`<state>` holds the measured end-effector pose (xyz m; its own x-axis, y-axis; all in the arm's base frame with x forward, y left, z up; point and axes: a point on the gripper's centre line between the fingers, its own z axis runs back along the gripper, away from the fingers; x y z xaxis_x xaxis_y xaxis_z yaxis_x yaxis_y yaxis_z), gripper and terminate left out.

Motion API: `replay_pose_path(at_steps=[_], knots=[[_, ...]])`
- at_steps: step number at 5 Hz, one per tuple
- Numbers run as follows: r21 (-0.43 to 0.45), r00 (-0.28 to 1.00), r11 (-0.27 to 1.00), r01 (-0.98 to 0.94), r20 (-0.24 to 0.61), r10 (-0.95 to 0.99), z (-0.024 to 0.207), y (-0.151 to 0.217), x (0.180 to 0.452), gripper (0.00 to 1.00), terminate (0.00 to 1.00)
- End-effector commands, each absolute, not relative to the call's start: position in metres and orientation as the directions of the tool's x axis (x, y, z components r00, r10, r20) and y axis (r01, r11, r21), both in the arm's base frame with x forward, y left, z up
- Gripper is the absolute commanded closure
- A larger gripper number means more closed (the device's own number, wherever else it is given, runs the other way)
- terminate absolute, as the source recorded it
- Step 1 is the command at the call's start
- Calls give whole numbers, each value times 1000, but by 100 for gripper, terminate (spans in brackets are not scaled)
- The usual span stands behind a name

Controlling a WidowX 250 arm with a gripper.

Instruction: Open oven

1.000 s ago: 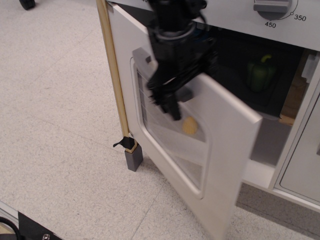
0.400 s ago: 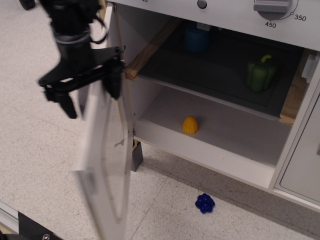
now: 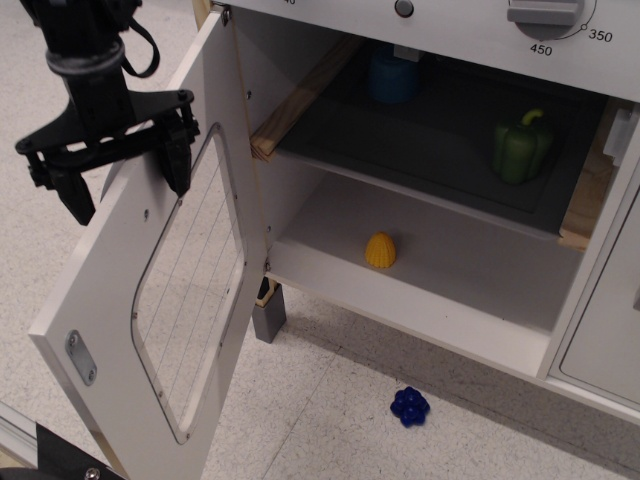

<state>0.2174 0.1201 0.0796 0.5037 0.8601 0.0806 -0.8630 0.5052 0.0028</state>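
At about 7 o'clock, nearest the camera, the oven door stands swung wide to the left, its inner face turned toward the lens; the rounded window shows thin wire lines across it, and a small grey metal plate sits near the door's free upper corner; the handle is on the far side of the panel and cannot be seen. A dark object at the bottom left edge is cut off by the frame and cannot be identified. At 6 o'clock a small blue berry-like toy lies on the speckled floor, just in front of the oven; a grey foot props the cabinet's front corner.

At 10 o'clock the black gripper hangs above the door's upper edge, its two fingers spread apart, one at either side; whether the right finger touches the panel cannot be told, and the arm above is cut off at the top.

Farther in, the oven fills the centre and right; on its white floor sits a yellow domed toy at the centre. Behind and above, a dark tray rests on a wooden rail; a green pepper sits on it at 2 o'clock, and a blue cup-like object at 12 o'clock is partly hidden under the panel. The grey dial, marked 450 and 350, is cropped at the top; a white cabinet door at 4 o'clock runs out of frame.
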Motion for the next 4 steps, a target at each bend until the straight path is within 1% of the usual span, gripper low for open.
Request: replay_pose_path(at_steps=[1,2,3,4], knots=[[-67,517,518,-853,34,855,155,102,246,0,0],[-68,508,509,-858,26,861,149,77,246,0,0],[-13,498,498,-867,14,867,106,64,245,0,0],[19,508,508,-861,64,859,77,73,240,0,0]])
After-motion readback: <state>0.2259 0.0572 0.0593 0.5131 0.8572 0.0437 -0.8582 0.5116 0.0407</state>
